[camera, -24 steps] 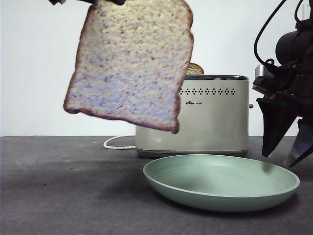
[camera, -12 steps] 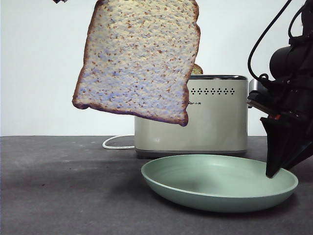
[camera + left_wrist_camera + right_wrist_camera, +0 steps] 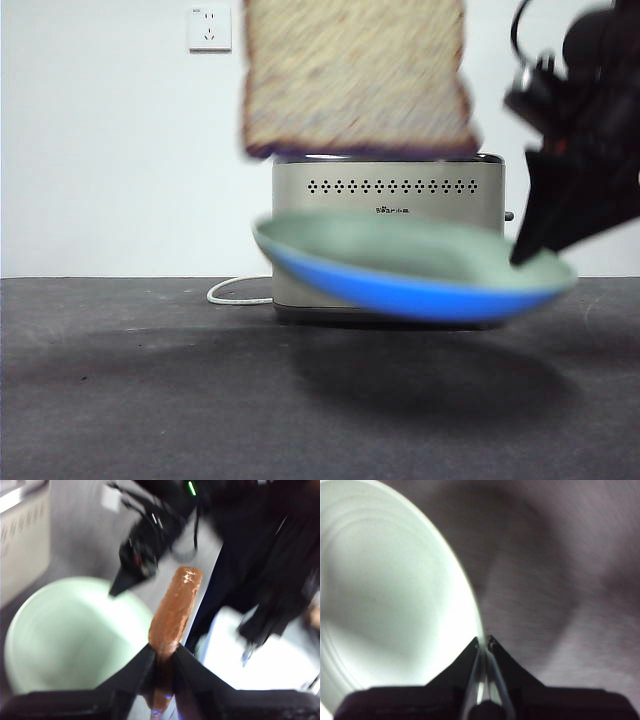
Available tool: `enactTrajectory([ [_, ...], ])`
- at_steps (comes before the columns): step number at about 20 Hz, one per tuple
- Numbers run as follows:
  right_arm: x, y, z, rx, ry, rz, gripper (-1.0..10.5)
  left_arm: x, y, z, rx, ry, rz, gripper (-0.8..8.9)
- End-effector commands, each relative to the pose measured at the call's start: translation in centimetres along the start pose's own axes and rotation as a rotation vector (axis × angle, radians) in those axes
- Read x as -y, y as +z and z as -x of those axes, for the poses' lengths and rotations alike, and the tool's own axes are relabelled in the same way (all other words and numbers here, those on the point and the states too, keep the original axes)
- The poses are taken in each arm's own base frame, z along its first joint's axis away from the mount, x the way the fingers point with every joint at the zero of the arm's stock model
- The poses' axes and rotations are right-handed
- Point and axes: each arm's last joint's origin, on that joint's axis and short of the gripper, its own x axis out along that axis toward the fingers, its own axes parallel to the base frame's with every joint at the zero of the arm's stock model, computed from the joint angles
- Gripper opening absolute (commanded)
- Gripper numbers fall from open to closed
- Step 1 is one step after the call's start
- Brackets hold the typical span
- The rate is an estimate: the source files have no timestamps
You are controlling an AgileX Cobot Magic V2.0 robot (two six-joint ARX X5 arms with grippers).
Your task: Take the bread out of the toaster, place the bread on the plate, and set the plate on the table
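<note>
I see the bread point(image 3: 357, 75) at top centre, above the plate point(image 3: 400, 275), which hangs tilted before the toaster point(image 3: 388, 200), off the table point(image 3: 150, 400).

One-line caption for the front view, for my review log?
Right gripper lifts the tilted plate off the table by its rim, bread held above it before the toaster.

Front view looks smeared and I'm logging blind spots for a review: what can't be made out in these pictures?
- Bread: top and the left tool's grip cut off by the front view's upper edge.
- Plate: motion-blurred in the front view; its exact edge is unclear.
- Right tool: dark and blurred in the front view; only its wrist view shows it clamped on the rim.
- Toaster: slots hidden behind the bread.
</note>
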Motion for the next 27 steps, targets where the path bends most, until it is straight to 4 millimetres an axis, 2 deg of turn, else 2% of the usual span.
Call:
enactTrajectory([
  [1,-1.6,-0.5,1.0,0.016,0.024,0.005,-0.1,0.2,0.4,0.0,0.045,-0.029,0.108,-0.08],
  [4,-3.7,-0.8,2.4,0.069,0.045,0.05,-0.1,-0.2,0.0,-0.4,0.002,-0.016,0.162,-0.08],
  [7,-5.4,-1.1,2.9,0.094,0.067,0.083,-0.1,-1.3,-0.7,-1.5,-0.071,0.01,0.22,-0.08],
  [13,-6.9,-1.5,2.8,0.083,0.093,0.111,-0.1,-3.5,-2.3,-3.6,-0.206,0.201,0.307,0.19],
  [14,-7.0,-1.5,2.8,0.083,0.093,0.112,-0.1,-3.6,-2.5,-3.5,-0.22,0.229,0.312,1.02],
  [16,-7.0,-1.5,2.8,0.083,0.093,0.111,-0.1,-3.8,-2.7,-3.3,-0.24,0.258,0.322,3.61],
  [17,-7.0,-1.5,2.8,0.084,0.093,0.111,-0.1,-3.8,-2.9,-3.3,-0.25,0.257,0.33,4.38],
  [22,-7.0,-1.6,2.8,0.074,0.098,0.107,-0.1,-3.7,-2.8,-3.1,-0.263,0.251,0.334,4.45],
  [27,-7.0,-1.7,2.8,0.067,0.1,0.103,-0.1,-2.3,0.2,-1.3,-0.251,0.257,0.272,4.45],
])
